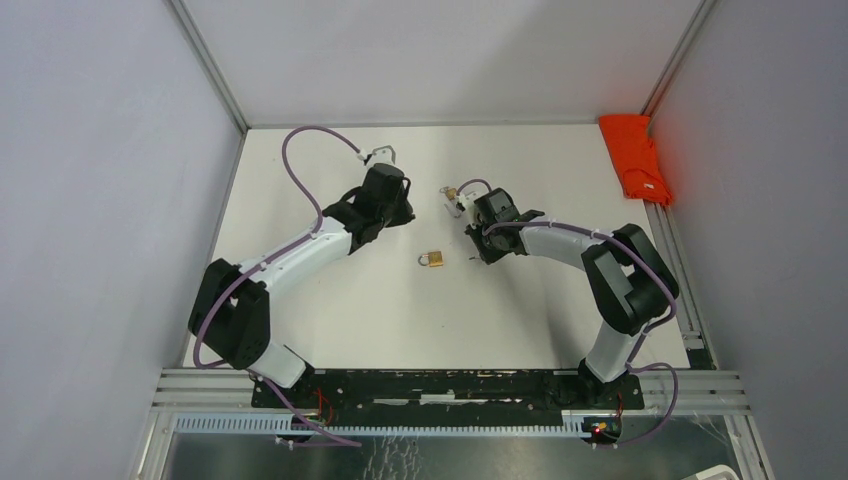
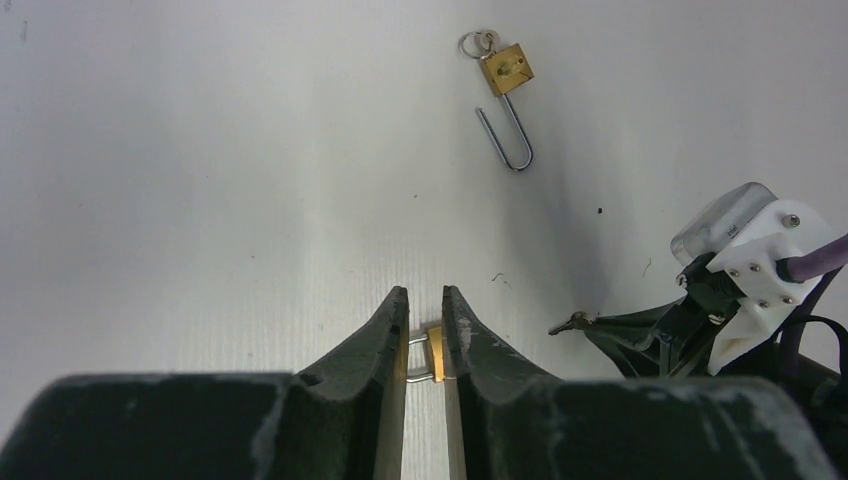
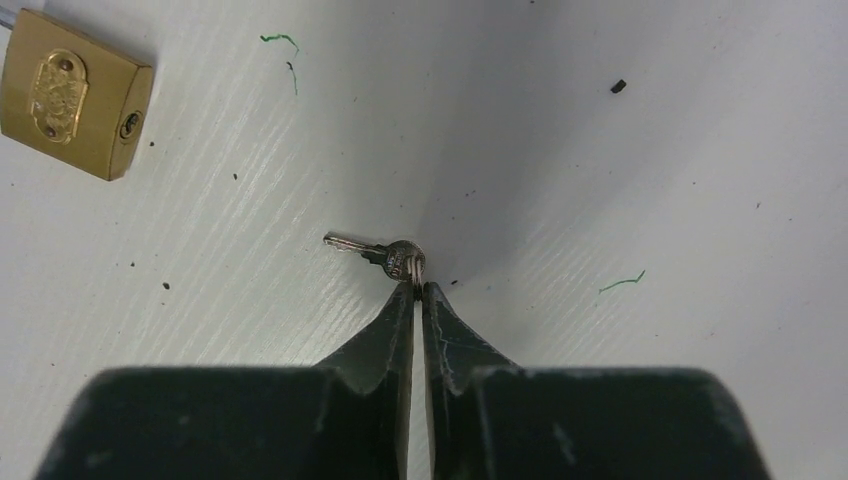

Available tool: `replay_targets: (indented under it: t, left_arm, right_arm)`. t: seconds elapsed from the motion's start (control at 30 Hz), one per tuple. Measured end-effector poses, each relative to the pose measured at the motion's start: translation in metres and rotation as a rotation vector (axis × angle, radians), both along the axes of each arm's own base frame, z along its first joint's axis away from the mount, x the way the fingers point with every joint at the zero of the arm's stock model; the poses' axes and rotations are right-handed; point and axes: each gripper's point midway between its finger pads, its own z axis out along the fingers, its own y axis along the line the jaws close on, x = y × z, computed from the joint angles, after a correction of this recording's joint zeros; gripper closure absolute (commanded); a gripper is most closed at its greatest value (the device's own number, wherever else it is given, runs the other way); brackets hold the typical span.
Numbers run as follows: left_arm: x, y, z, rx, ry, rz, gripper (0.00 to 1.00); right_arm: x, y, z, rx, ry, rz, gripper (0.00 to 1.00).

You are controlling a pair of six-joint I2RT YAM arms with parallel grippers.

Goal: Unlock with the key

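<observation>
My left gripper (image 2: 425, 292) is empty and nearly shut, well above a small brass padlock (image 2: 436, 352). The padlock lies on the table and only shows between the fingers. My right gripper (image 3: 415, 285) is shut on the ring of a small silver key (image 3: 365, 248), with the blade pointing left just above the table. The same brass padlock (image 3: 70, 95) lies to the upper left of the key, keyhole facing it. In the left wrist view another padlock (image 2: 505, 68) lies ahead with its long shackle swung open. From above, a padlock (image 1: 432, 260) lies between the left gripper (image 1: 400, 212) and right gripper (image 1: 480, 252).
An orange cloth (image 1: 635, 155) lies at the far right edge of the white table (image 1: 330, 320). Grey walls and aluminium rails enclose the table. The right arm's wrist camera (image 2: 750, 250) stands close to the right of my left fingers.
</observation>
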Motion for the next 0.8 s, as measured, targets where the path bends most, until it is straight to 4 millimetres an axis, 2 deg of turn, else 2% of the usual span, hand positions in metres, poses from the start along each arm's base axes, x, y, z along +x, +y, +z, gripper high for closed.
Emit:
replay_targets:
  t: [0.1, 0.53, 0.63, 0.8]
  left_arm:
    - [0.000, 0.000, 0.000, 0.000, -0.001, 0.000, 0.76]
    - [0.000, -0.002, -0.009, 0.006, 0.020, -0.008, 0.79]
    - [-0.001, -0.010, -0.013, -0.013, 0.032, -0.038, 0.81]
    - [0.000, -0.038, -0.024, -0.082, 0.053, -0.155, 0.85]
  right_arm:
    - [0.000, 0.000, 0.000, 0.000, 0.000, 0.000, 1.00]
    - [-0.002, 0.001, 0.005, 0.005, -0.005, 0.028, 1.00]
    - [-0.002, 0.002, 0.013, 0.017, -0.017, 0.032, 1.00]
    - [0.000, 0.007, 0.036, 0.058, -0.062, 0.050, 1.00]
